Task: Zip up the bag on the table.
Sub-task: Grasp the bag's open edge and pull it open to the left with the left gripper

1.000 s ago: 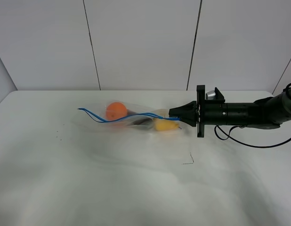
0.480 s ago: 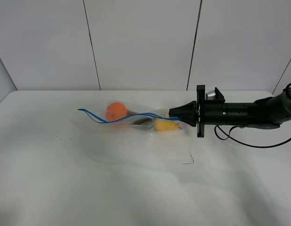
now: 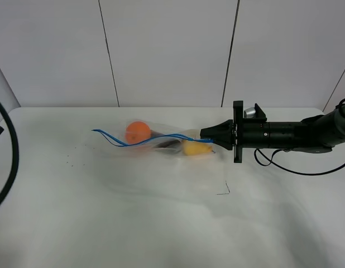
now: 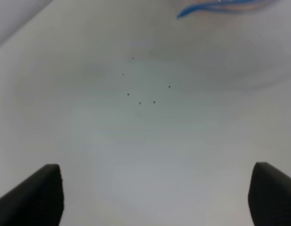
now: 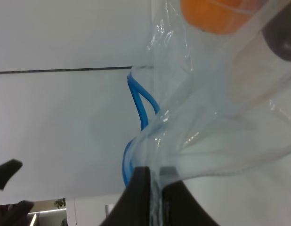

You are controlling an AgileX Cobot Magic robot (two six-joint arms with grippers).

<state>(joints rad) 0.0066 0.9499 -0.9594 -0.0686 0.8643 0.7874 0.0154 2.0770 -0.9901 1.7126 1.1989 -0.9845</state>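
The clear crinkly bag lies on the white table, left of centre. Its blue zipper strip runs wavy along the top and stands apart in loops. Orange, dark and yellow toy produce show through it. My right gripper reaches in from the right and is shut on the bag's right end at the zipper; its wrist view shows the fingers pinching the plastic below the blue strip. My left gripper is open and empty above the table, with the strip's left end ahead.
A black cable loop of the left arm shows at the far left edge. Small dark specks dot the table left of the bag; they also show in the left wrist view. A thin dark mark lies below the gripper. A grey panelled wall stands behind.
A black cable loop of the left arm has come into view at the far left edge. The bag and the right gripper have not moved.
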